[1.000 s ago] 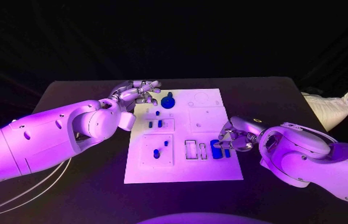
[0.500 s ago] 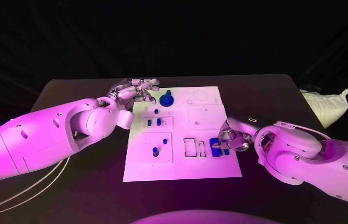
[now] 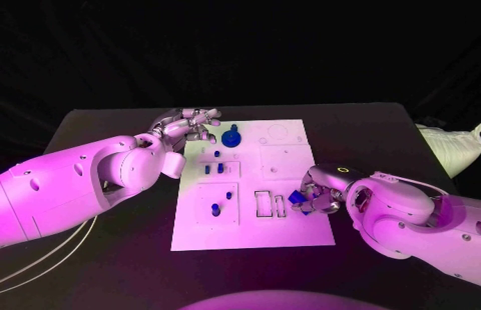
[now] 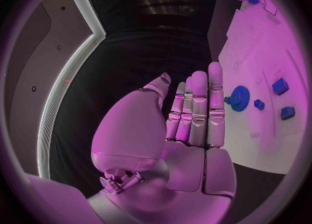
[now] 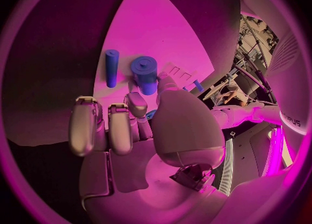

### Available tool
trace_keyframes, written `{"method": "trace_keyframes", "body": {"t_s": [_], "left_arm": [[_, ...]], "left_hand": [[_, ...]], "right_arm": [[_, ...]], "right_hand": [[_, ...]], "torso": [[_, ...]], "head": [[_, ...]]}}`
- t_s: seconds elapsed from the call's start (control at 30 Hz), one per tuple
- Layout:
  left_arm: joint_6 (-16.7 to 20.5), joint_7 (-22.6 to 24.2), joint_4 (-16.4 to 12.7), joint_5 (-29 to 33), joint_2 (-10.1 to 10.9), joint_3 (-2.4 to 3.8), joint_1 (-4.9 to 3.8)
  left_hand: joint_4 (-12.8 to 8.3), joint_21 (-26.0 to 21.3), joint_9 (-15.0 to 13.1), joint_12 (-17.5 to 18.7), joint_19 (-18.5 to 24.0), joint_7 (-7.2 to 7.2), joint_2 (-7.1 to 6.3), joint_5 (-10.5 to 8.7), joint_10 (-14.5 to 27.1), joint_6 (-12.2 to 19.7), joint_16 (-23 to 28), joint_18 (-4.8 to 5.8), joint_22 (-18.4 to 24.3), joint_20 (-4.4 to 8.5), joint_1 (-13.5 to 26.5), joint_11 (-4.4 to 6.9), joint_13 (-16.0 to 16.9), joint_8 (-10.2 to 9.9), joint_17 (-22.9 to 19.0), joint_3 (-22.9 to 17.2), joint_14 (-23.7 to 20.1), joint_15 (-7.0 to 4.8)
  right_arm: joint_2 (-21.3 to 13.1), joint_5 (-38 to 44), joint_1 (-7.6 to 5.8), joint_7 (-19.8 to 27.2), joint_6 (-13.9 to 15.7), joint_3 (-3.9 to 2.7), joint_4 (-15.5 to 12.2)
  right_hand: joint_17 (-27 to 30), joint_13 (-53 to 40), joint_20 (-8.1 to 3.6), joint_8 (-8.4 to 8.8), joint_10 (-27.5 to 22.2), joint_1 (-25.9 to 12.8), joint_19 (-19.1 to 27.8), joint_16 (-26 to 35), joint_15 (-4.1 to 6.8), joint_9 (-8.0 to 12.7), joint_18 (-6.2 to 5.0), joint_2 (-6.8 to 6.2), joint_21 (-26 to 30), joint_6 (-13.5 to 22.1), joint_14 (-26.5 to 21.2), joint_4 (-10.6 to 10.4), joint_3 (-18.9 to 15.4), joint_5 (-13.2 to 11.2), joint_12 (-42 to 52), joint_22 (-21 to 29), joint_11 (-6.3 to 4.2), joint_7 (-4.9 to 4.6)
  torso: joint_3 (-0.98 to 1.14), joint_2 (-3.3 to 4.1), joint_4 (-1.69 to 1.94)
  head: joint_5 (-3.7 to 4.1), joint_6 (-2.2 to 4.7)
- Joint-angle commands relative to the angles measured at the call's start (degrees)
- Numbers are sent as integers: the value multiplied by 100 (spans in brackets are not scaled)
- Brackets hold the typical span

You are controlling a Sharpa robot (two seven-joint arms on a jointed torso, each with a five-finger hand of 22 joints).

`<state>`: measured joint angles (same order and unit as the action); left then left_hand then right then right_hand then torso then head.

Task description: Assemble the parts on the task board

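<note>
The white task board (image 3: pixel 286 160) lies in the middle of the black table. My right hand (image 3: pixel 321 193) is at the board's right edge, near the rectangular slots (image 3: pixel 263 205). Its thumb and a finger pinch a thick blue cylinder (image 3: pixel 297 197) (image 5: pixel 145 74), which is tilted off the board. A thin blue rod (image 5: pixel 112 67) lies beside the cylinder. My left hand (image 3: pixel 190 125) (image 4: pixel 195 115) hovers at the board's far left corner, its fingers straight and holding nothing. A blue gear part (image 3: pixel 231 140) (image 4: pixel 239 98) is beside it on the board.
Several small blue pieces (image 3: pixel 217 155) (image 4: pixel 281 85) sit in the left half of the board. The white left forearm (image 3: pixel 90 185) lies along the table's left side. A white bundle (image 3: pixel 451 147) is off the table's right edge.
The right hand has tilted the thick blue cylinder from where it lay by the slots. The left hand has stayed put.
</note>
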<state>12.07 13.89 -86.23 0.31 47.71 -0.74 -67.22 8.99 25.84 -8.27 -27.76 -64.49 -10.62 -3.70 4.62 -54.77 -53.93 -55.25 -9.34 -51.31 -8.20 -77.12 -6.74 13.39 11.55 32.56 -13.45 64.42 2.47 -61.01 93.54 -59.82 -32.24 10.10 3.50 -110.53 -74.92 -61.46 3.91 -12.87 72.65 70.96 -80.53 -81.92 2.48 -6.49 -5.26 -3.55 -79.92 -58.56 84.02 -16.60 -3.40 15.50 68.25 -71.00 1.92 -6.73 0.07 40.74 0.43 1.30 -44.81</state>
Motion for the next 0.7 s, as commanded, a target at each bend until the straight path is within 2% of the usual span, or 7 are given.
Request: {"method": "trace_keyframes", "body": {"t_s": [0.03, 0.2, 0.33, 0.43, 0.7], "left_arm": [[-111, 10, -14, -21, -1, 3, -1], [-117, 7, -18, -21, -1, 3, -1], [-116, 5, -20, -21, 2, 3, -1], [-117, 4, -19, -21, 3, 3, -1], [-125, 3, -12, -22, -3, 3, -1]], "left_hand": [[1, -20, 9, -38, -51, -16, 15, 24, 45, 40, -37, -107, 7, -4, -30, 6, 10, 35, -10, 25, -39, -9], [1, -20, 9, -38, -51, -16, 15, 24, 45, 40, -37, -107, 7, -4, -30, 6, 10, 35, -10, 25, -39, -9], [1, -22, 10, -41, -51, -16, 17, 24, 48, 42, -38, -107, 8, -4, -34, 6, 10, 38, -10, 28, -40, -9], [1, -22, 10, -41, -51, -16, 17, 24, 48, 42, -38, -107, 8, -4, -34, 6, 10, 38, -10, 28, -40, -9], [1, -22, 10, -41, -51, -16, 17, 24, 48, 42, -38, -107, 8, -4, -34, 6, 10, 38, -10, 28, -40, -9]], "right_arm": [[24, 46, 46, -78, -235, 26, 27], [56, -7, 60, -78, -222, 26, 43], [69, -17, 67, -73, -38, 26, 53], [57, -34, 69, -34, 233, 25, 25], [-31, -728, 25, 191, 1191, 1, -174]], "right_hand": [[-266, -5, -19, -15, 18, -44, -19, -12, -9, 9, 107, 26, 2, 3, 373, 0, -36, -14, 19, 8, -12, 34], [-274, -54, -23, -57, 36, -53, -21, -16, -3, -14, 108, 78, 2, -14, 372, -2, -74, -7, 42, 3, -20, 45], [-288, -160, -39, -148, 98, 41, -31, -26, 20, -67, 111, 274, -5, -76, 374, 14, -61, 22, 102, -13, -49, 78], [-316, -321, -62, -238, 214, 163, -58, -45, 51, -130, 120, 426, -30, -184, 380, 34, -22, 93, 214, -56, -89, 124], [-309, -429, -117, -325, 298, 219, -82, -42, 100, -258, 125, 541, -43, -245, 380, 10, -102, 465, 244, -76, -142, 177]], "torso": [[-5, 0, -3], [-3, 1, -1], [-5, -3, -3], [-5, -6, -2], [-8, -11, 3]], "head": [[9, -10], [13, -10], [16, -11], [23, -5], [28, 28]]}}
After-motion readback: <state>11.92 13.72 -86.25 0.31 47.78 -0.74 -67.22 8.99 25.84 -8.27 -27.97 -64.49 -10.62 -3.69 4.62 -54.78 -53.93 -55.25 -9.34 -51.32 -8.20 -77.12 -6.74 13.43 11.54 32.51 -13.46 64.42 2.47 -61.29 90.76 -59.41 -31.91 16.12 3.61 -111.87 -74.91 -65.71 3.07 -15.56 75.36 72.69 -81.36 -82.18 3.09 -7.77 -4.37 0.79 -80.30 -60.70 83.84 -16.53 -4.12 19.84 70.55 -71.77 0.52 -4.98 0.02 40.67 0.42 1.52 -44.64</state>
